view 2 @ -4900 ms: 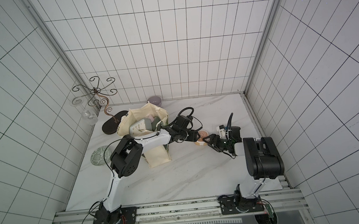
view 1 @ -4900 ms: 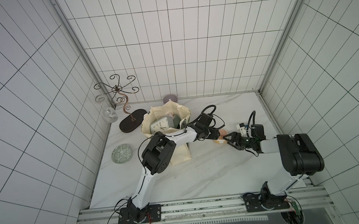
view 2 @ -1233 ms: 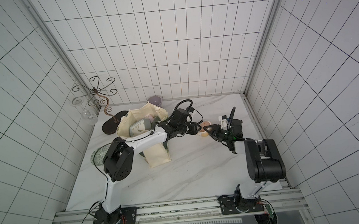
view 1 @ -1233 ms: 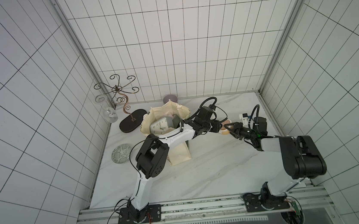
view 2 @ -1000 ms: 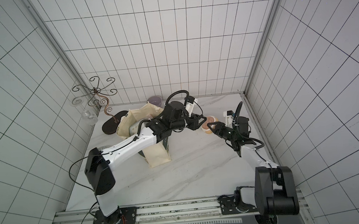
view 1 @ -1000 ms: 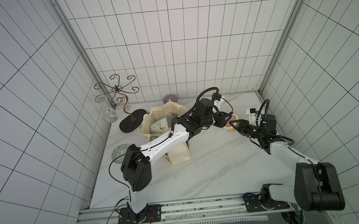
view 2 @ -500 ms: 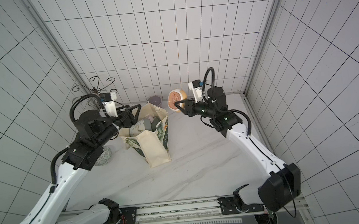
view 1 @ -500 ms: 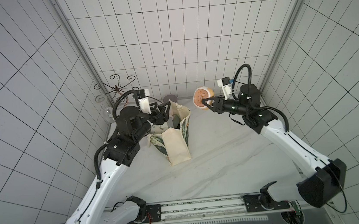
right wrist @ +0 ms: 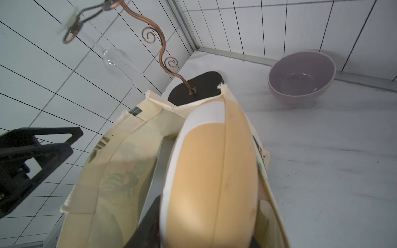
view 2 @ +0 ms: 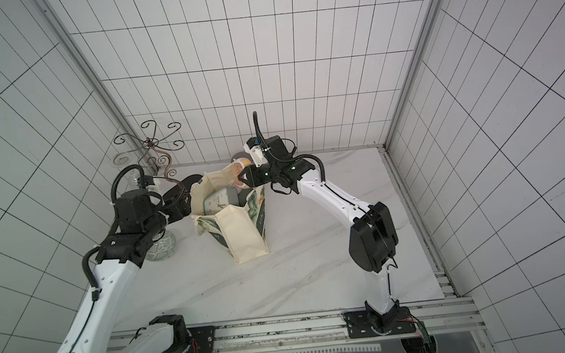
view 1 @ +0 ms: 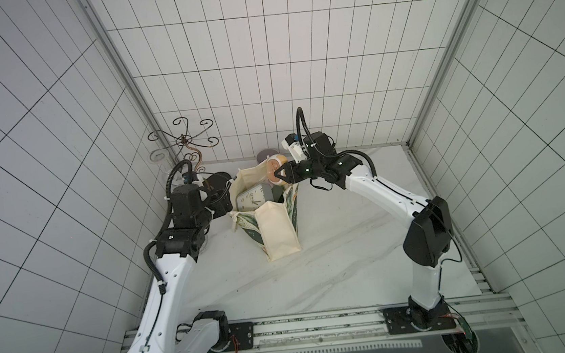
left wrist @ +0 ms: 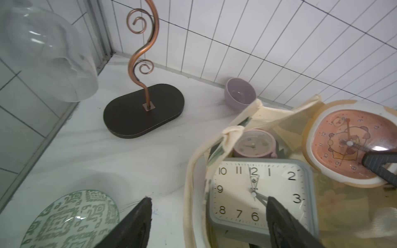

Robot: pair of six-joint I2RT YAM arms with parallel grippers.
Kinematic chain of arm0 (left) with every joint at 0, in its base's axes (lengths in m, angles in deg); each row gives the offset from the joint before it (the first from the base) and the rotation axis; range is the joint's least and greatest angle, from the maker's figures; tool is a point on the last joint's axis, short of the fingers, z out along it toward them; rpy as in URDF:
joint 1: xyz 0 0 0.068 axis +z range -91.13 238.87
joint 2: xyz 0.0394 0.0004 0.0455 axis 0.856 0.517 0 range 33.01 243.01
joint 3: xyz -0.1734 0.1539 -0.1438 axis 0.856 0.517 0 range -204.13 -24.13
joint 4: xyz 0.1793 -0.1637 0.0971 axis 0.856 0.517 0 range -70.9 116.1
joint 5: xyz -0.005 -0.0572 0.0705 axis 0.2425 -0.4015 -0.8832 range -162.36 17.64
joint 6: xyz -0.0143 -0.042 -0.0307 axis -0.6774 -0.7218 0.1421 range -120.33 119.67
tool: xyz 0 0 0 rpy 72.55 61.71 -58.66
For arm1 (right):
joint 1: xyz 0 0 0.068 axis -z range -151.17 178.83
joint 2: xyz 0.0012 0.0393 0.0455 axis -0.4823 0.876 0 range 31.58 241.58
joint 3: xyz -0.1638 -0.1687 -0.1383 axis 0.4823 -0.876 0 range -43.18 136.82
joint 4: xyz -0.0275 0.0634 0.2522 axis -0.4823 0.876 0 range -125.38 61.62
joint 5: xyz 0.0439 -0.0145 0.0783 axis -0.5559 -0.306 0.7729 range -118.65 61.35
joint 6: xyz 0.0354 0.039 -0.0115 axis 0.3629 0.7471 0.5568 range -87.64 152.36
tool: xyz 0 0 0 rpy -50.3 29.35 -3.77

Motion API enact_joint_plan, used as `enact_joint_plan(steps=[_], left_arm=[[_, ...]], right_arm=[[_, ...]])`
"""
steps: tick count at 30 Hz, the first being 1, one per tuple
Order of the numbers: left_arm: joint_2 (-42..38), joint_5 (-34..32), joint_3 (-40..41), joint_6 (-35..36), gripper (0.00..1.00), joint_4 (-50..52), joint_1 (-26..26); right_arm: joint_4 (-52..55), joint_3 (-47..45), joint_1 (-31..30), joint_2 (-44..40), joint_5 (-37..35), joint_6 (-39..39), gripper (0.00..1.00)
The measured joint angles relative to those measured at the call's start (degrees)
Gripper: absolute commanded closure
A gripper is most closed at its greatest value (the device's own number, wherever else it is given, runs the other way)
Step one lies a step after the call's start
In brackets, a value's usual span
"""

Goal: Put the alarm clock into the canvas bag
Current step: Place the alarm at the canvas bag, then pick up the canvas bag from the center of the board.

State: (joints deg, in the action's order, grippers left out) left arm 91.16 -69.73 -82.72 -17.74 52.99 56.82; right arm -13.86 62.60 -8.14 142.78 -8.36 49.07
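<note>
Above white marble tabletop [view 1: 334, 250], right tool [view 1: 280, 174] clamped on rounded peach-and-cream plastic alarm clock [view 1: 274, 165] at mouth of cream leaf-print canvas bag [view 1: 277, 227] beneath; left tool [left wrist: 207, 216] wide, empty, beside rim; likely light, rigid, slick, best gripped across flat faces.

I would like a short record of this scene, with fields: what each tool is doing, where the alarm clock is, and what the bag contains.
Right tool: shut on the alarm clock, peach with a bear dial
Alarm clock position: at the open mouth of the canvas bag, not yet released
Left tool: open, jaws empty, just outside the bag's left rim
Inside bag: grey square clock, small pink clock
Beside bag: purple bowl, green-patterned plate
</note>
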Motion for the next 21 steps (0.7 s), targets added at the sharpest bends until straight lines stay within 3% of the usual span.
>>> enact_joint_plan(steps=[4, 5, 12, 18, 21], left_arm=[[0.3, 1.7, 1.3, 0.3, 0.19, -0.3, 1.9], [0.6, 2.7, 1.7, 0.3, 0.19, -0.5, 2.4], [3.1, 8.4, 2.6, 0.3, 0.24, -2.2, 4.0], [4.2, 12.7, 2.9, 0.2, 0.33, -3.9, 4.0], [4.9, 13.9, 2.9, 0.2, 0.39, -4.4, 4.0]], right_arm=[[4.9, 5.0, -0.9, 3.2, -1.8, -2.8, 0.34], [6.0, 6.3, -1.2, 3.7, -2.5, -3.3, 0.02], [9.5, 7.4, -3.1, 2.1, -6.2, -5.8, 0.0], [9.1, 6.7, -1.9, -6.9, -9.5, -6.5, 0.0], [7.2, 4.7, 0.0, -12.3, -10.3, -6.8, 0.08]])
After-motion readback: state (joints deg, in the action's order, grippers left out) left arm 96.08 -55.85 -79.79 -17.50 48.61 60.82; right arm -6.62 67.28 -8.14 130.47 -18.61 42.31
